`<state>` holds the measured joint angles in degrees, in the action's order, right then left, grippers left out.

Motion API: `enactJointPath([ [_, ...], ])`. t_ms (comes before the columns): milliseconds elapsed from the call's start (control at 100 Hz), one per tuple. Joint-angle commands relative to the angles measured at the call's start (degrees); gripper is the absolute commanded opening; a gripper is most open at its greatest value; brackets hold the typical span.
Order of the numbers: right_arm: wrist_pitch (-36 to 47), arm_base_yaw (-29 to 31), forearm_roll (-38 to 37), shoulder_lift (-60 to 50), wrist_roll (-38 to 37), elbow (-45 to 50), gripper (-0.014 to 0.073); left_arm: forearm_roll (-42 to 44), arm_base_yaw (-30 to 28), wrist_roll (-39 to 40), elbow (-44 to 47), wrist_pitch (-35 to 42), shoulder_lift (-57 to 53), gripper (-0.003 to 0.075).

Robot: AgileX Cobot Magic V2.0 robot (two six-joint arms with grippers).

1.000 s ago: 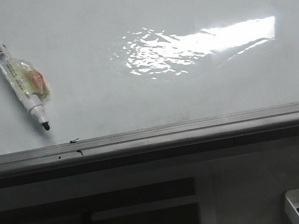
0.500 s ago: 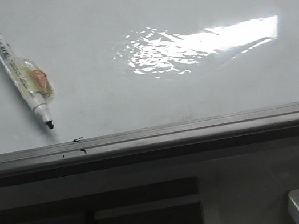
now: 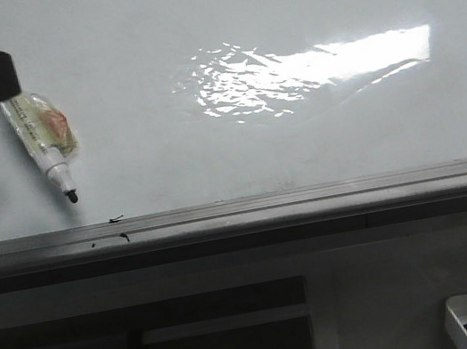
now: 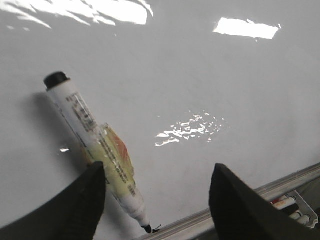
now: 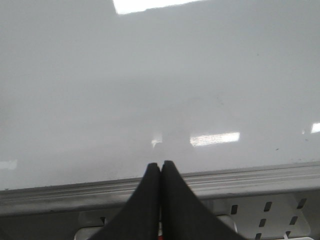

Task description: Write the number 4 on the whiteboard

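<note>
Front view first: my left arm's dark bulk is in at the upper left corner, right over the capped end of the marker (image 3: 45,144). The marker lies flat on the whiteboard (image 3: 276,4), its long axis running from under my arm down toward the grey rail (image 3: 311,201), bare black tip nearest the rail. There is no number 4 anywhere on the board, only a few tiny black specks by the rail, so I judge the writing hasn't begun and this is the pickup.

Left wrist view: my left gripper (image 4: 157,200) is wide apart, holding nothing. The marker (image 4: 95,150) lies slanted just ahead of my fingers (image 4: 75,210), its lower barrel brushing close past one of them, its black cap pointing away from me and its tip toward the rail. It sits off to one finger's side, not centred in the gap. So I reckon the coming move turns on shifting across until the barrel lies between the fingers, crosswise to its length.

Right wrist view: my right gripper (image 5: 160,172) is pressed together, empty, hanging over bare board near the rail. No marker here; my left is clearly the nearer arm.
</note>
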<state>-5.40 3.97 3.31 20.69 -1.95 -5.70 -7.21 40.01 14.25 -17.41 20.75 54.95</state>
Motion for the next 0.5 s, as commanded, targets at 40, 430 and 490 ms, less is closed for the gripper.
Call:
enactJointPath([
  [40, 4.58, -0.04, 0.00, 0.86, 0.18, -2.14, -0.0062, -3.42, 2.02, 2.44, -2.02, 7.24, 3.92, 0.0418],
  [430, 4.48, -1.53, 0.00, 0.86, 0.18, -2.14, -0.0062, -8.05, 2.35, 6.35, -2.11, 15.32, 14.95, 0.0417],
  [490, 4.12, -2.13, 0.00, 0.86, 0.18, -2.14, -0.0062, -8.05, 2.35, 6.45, -2.11, 17.45, 16.91, 0.0417],
])
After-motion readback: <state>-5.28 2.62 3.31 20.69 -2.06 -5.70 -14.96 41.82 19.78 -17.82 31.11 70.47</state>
